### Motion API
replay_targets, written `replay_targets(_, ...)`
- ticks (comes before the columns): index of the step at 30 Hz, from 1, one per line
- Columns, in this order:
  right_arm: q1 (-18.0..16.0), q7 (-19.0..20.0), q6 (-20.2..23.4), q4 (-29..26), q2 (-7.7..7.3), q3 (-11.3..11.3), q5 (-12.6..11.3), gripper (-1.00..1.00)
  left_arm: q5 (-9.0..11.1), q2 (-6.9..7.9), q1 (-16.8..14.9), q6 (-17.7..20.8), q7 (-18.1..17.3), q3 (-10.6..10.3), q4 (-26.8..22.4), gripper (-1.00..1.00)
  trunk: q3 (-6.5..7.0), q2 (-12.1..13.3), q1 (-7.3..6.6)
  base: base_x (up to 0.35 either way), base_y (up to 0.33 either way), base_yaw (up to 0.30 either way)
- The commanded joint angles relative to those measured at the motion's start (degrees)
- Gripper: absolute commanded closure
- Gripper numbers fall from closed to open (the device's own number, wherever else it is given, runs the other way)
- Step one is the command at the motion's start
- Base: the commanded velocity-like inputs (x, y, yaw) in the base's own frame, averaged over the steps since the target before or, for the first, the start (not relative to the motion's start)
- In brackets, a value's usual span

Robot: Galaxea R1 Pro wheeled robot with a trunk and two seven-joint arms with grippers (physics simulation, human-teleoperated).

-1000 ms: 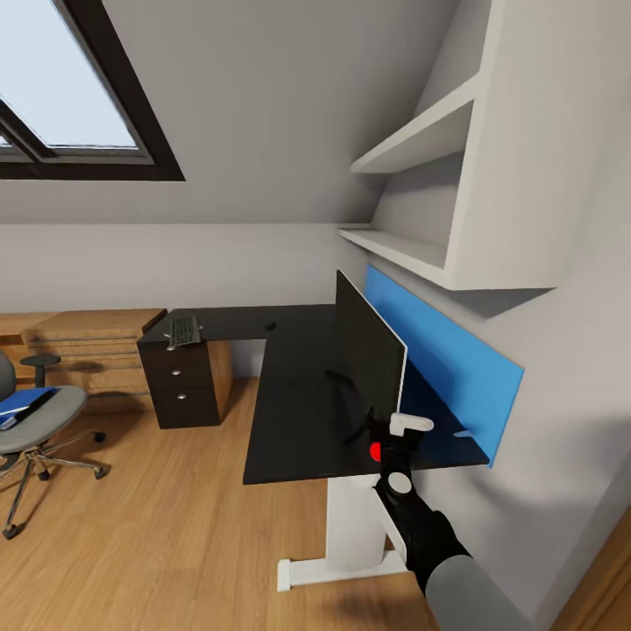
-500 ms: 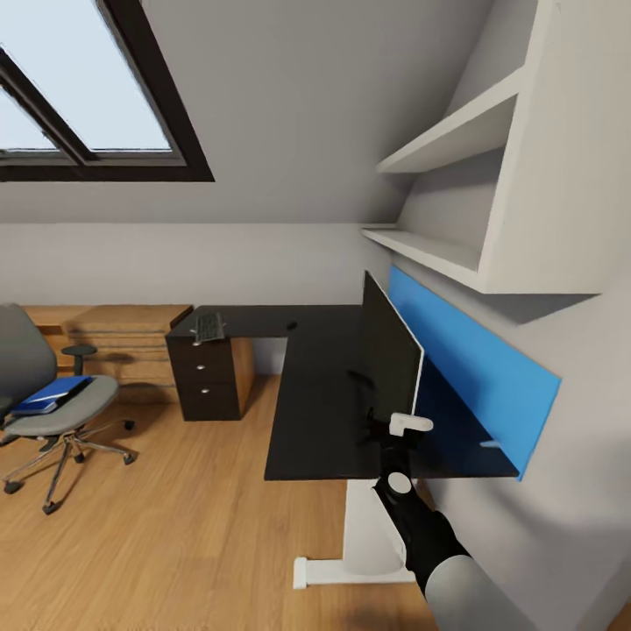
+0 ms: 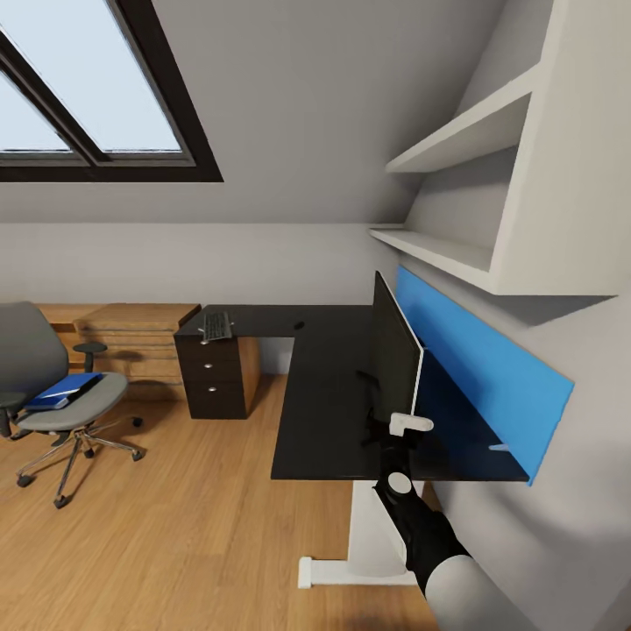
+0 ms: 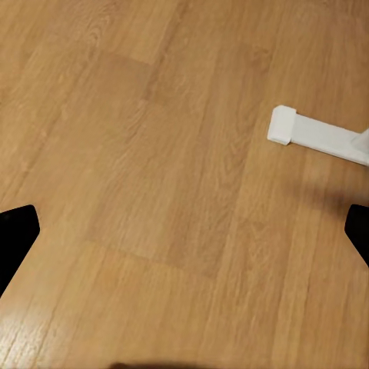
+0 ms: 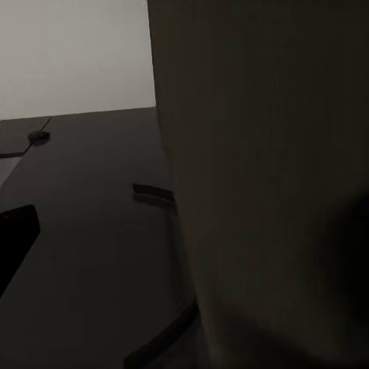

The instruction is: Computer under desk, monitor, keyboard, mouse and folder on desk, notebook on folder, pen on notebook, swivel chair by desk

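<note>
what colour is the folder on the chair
Bright blue; the folder lies on the grey chair seat, clearest in the head view.

The desk (image 3: 324,386) is an L-shaped glossy black top. The monitor (image 3: 396,355) stands along its wall-side edge, and the keyboard (image 3: 216,326) sits way off at the far end over the drawers.

The floor (image 3: 175,526) is light brown wood. The far wall (image 3: 280,254) is grey. A big window (image 3: 79,96) sits top left. White shelves (image 3: 473,202) hang right, above a blue panel (image 3: 482,368).
</note>
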Motion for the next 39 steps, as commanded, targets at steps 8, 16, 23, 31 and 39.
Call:
replay_targets(8,-0.1,-0.4,-0.1,0.0,-0.02,0.2,0.1,-1.0,0.0,-0.03,0.0,-0.2,0.1,0.1,0.0,-1.0,-0.07,0.0,0.0,0.0,0.0,0.001)
replay_targets(16,-0.1,-0.4,-0.1,0.0,-0.02,0.2,0.0,-1.0,0.0,-0.03,0.0,-0.2,0.1,0.1,0.0,-1.0,-0.07,0.0,0.0,0.0,0.0,0.0)
replay_targets(23,-0.1,-0.4,-0.1,0.0,-0.02,0.2,0.0,-1.0,0.0,-0.03,0.0,-0.2,0.1,0.1,0.0,-1.0,-0.07,0.0,0.0,0.0,0.0,0.0)
replay_targets(31,-0.1,-0.4,-0.1,0.0,-0.02,0.2,0.0,-1.0,0.0,-0.03,0.0,-0.2,0.1,0.1,0.0,-1.0,-0.07,0.0,0.0,0.0,0.0,0.0)
replay_targets(39,-0.1,-0.4,-0.1,0.0,-0.02,0.2,0.0,-1.0,-0.1,-0.05,0.0,-0.1,0.1,0.1,0.0,-1.0,0.29,0.8,-0.44,0.0,0.0,0.0)
